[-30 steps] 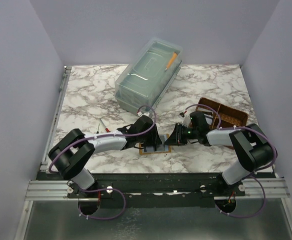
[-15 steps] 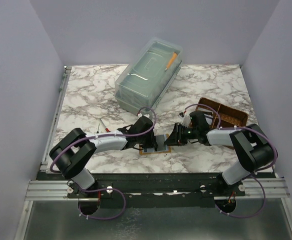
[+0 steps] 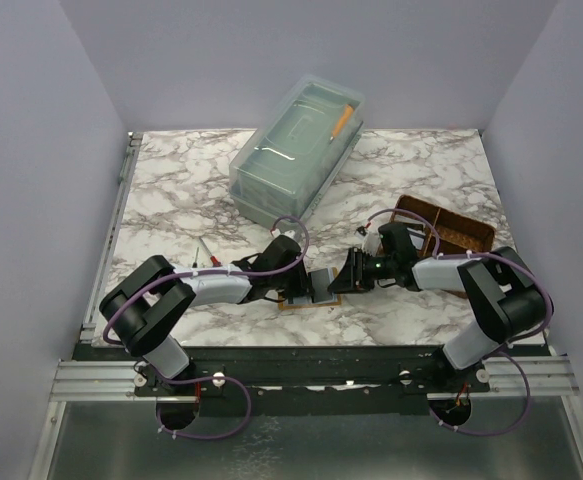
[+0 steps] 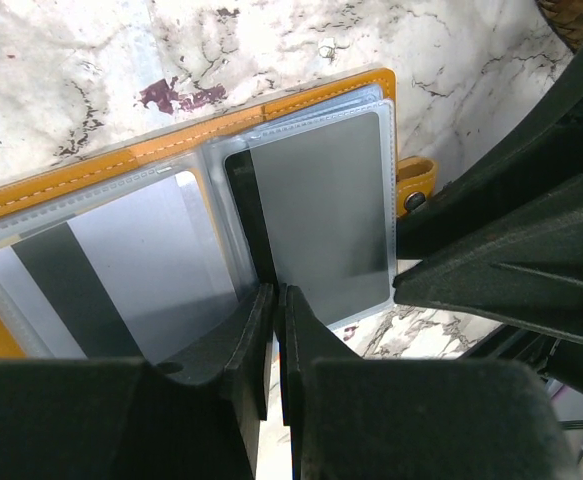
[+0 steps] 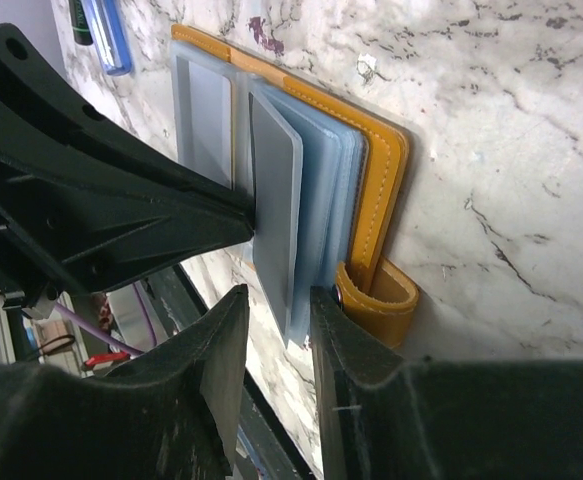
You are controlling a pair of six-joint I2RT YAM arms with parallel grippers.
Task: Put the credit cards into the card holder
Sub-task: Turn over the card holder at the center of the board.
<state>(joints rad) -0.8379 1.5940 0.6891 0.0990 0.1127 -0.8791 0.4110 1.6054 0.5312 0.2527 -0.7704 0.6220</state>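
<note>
The orange-tan card holder lies open on the marble table, between my two grippers in the top view. My left gripper is shut on the lower corner of a grey card with a dark stripe. The card stands against the clear sleeves on the right half, as the right wrist view shows. Another grey card sits in a left sleeve. My right gripper is open and straddles the outer edge of the sleeves, beside the snap tab.
A clear lidded plastic bin with an orange pen on top stands at the back. A brown woven divided tray sits at the right. A small pen lies behind the left arm.
My left arm has lowered slightly, and its gripper has closed on the card. The right gripper and the card holder have hardly moved.
</note>
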